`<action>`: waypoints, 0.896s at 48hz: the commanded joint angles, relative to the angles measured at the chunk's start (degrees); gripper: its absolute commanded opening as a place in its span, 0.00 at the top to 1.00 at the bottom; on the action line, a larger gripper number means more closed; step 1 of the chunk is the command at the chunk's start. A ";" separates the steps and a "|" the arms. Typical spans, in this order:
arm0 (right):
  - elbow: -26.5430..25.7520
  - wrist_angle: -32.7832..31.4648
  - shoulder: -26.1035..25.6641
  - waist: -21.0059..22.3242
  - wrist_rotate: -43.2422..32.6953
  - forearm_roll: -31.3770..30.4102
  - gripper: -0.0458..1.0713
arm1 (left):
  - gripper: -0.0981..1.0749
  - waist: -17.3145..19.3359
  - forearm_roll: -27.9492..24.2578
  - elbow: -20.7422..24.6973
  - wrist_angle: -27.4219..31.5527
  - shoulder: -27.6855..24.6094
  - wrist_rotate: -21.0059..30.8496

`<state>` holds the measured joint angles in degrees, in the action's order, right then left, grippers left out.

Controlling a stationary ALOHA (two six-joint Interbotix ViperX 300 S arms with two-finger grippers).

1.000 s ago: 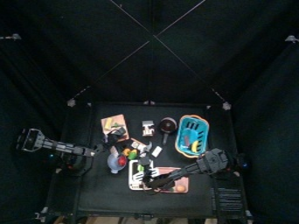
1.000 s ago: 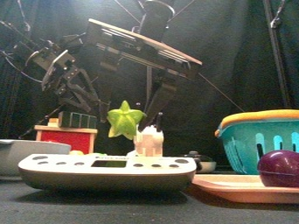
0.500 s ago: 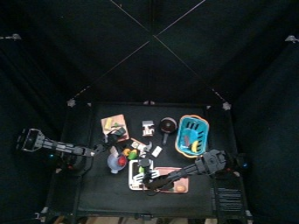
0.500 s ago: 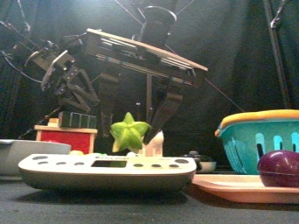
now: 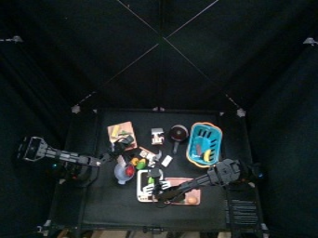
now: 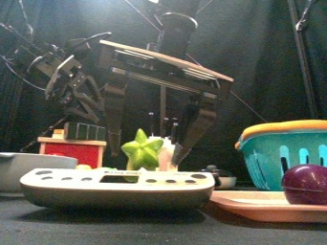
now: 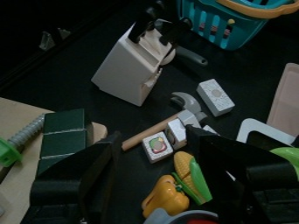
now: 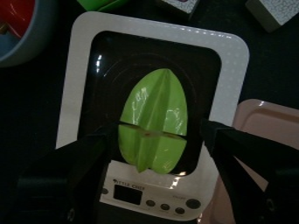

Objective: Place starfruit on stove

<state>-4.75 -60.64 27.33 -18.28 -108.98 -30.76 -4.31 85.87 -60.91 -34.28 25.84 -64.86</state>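
Note:
The green starfruit (image 6: 143,150) rests on its side on the white stove (image 6: 76,189) near the table's front edge. My right gripper (image 6: 156,129) hangs over it, open, one jaw on each side of the fruit and apart from it. From the right wrist the starfruit (image 8: 158,114) lies in the middle of the stove (image 8: 84,87), on its dark top, with my right gripper (image 8: 158,150) straddling it. From above, the stove (image 5: 144,185) sits front centre. My left gripper (image 5: 95,165) hangs above the surface at the table's left, open, with nothing held.
A teal basket (image 6: 289,153) stands at the right, with a purple fruit (image 6: 307,183) on a pink tray (image 6: 250,202) before it. A red box (image 6: 72,151) is behind the stove at left. A white knife block (image 7: 128,63), a hammer (image 7: 176,115) and a yellow pepper (image 7: 170,189) lie near the left gripper.
The right gripper came down with the starfruit, set it on the stove and spread its jaws wide, letting it go. The left arm has stayed still.

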 commanded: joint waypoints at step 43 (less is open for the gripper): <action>-8.00 -6.59 -3.69 0.09 18.72 5.19 0.03 | 0.12 0.18 -0.26 0.44 -0.18 0.18 -0.09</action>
<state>-11.07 -65.83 27.33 -18.37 -91.76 -25.22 -4.22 85.78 -61.08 -34.28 25.93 -64.86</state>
